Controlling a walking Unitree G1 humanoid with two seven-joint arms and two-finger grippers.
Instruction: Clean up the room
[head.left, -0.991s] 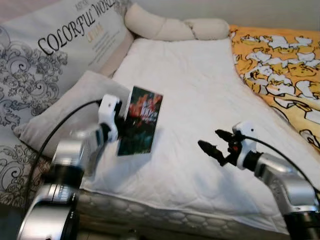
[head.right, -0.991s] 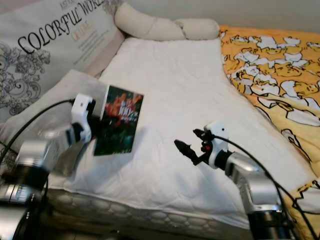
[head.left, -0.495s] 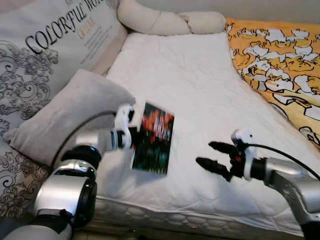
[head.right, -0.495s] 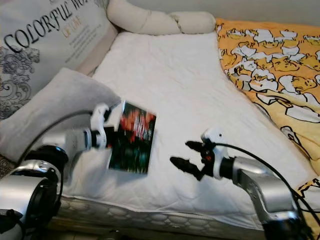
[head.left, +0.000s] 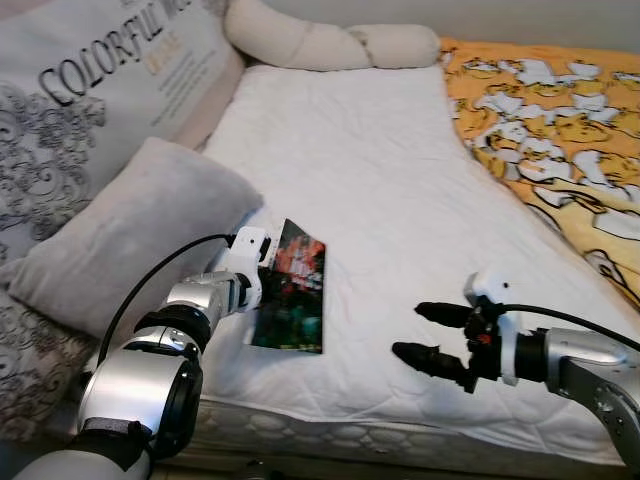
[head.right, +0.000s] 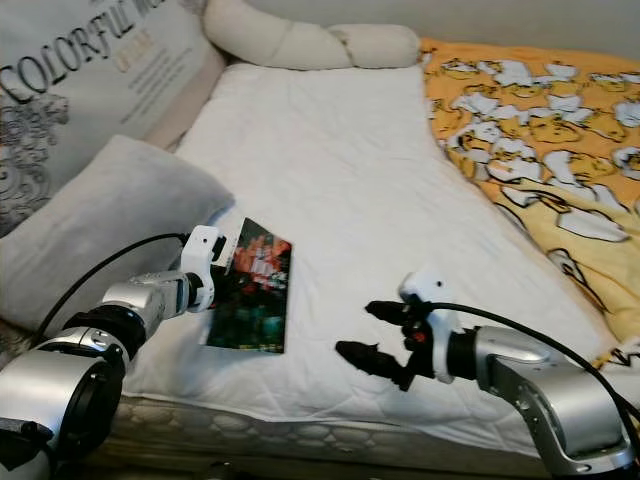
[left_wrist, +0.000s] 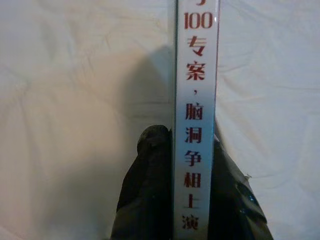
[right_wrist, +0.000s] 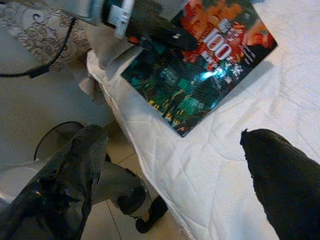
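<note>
Book (head.left: 292, 288), one, held tilted at bed (head.left: 380, 190), left fingers (left_wrist: 150, 190) pinching its spine lettering; right fingers (right_wrist: 75, 175) hanging spread.

I see the book (head.left: 291, 290) pinched at its spine by my left gripper (left_wrist: 192, 165), glossy dark cover (red and green artwork) tilted up.
</note>
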